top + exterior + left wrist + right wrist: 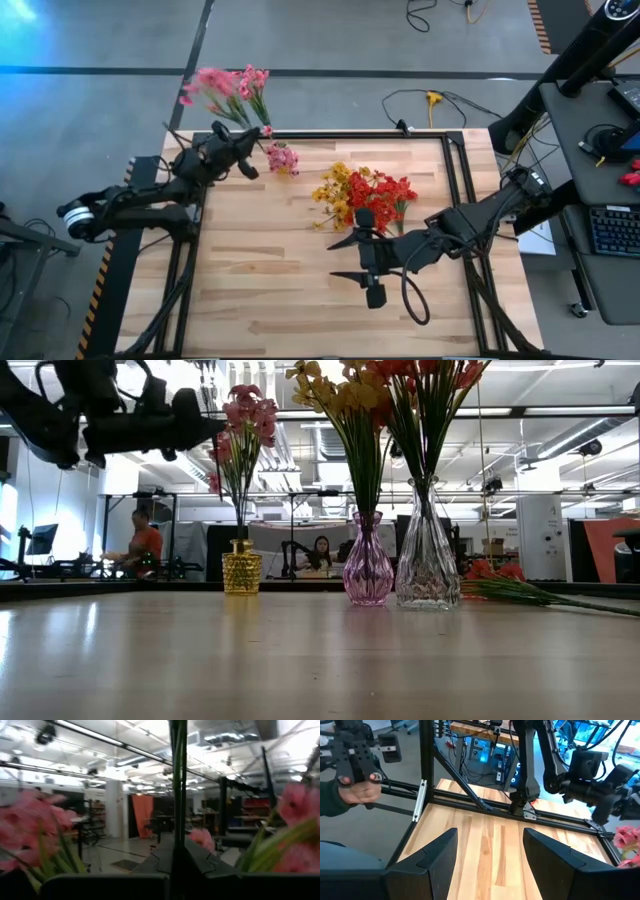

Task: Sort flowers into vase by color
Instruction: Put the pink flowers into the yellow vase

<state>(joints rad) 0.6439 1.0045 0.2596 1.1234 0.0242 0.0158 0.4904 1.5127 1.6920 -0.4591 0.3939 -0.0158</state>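
Bare wood of the surface (300, 660) fills the near ground in the low view, and beyond it stand three vases in a row: a gold vase (241, 573) on the left holding pink flowers (247, 415), a purple vase (368, 573) with yellow flowers (335, 395), and a clear glass vase (427, 565) just to its right with red flowers (420, 375). More red flowers lie flat on the surface at the far right (500, 575).

My left tool (243, 150) hangs near the far left corner of the surface, its fingers together on a thin green stem (177, 785), with pink blossoms close on both sides. Seen from above, that tool sits beside the pink bunch, touching its stems.

My right tool (352, 258) hovers over the middle of the surface, on the near side of the yellow and red bunches, fingers (437, 852) about half open with nothing between them.

A person's hand (360, 792) shows beyond the near edge of the surface. People sit in the room behind.
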